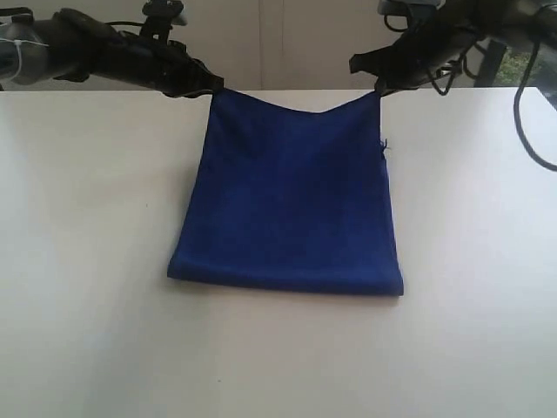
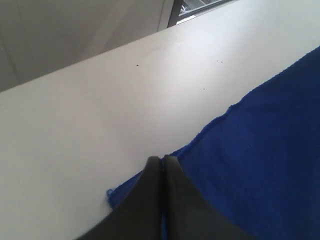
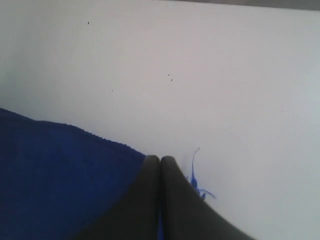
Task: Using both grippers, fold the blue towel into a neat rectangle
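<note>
Slippage is the chief risk. In the exterior view, the blue towel (image 1: 287, 205) is spread on the table (image 1: 87, 261), its far corners lifted by the left gripper (image 1: 207, 87) and right gripper (image 1: 376, 85). In the left wrist view, closed fingers are clamped on a thin corner of towel. In the right wrist view, an equally small bite is seen beside a loose thread (image 3: 194, 172). Uneven pulling could free one corner and skew the fold.

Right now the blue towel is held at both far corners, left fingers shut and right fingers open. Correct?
The right fingers are shut too, pinching a corner of the blue towel, as the right wrist view shows. The rest is right.
</note>
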Controlling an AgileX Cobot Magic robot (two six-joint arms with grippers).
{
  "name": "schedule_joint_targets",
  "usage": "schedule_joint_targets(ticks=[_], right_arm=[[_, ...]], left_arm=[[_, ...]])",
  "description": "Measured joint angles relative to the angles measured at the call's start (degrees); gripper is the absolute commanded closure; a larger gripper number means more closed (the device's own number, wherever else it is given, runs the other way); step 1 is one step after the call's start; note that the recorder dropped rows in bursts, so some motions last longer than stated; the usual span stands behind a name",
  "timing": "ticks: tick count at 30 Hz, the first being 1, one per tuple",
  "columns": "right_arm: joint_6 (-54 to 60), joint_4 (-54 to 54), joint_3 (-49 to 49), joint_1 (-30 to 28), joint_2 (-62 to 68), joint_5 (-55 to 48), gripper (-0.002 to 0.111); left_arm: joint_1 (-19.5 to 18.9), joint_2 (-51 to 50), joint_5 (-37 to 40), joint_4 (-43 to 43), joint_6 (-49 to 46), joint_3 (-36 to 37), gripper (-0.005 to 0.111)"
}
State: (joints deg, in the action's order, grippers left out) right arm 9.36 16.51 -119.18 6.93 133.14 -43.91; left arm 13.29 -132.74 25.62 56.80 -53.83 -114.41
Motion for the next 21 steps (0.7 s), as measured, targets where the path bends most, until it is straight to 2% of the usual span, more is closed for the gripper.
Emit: schedule_joint_targets(ticks=[14,21], right_arm=[[-7.55,-9.37,0.0,0.0,-1.15,-2.17,0.108],[-7.86,-9.73,0.0,0.0,4.82,0.38,0.108]], left_arm=[[0.0,-0.14,0.14,-0.37,-0.24,0.0,0.107],[0.0,-3.08,-2.09,2.9,-2.77,0.0,0.107]])
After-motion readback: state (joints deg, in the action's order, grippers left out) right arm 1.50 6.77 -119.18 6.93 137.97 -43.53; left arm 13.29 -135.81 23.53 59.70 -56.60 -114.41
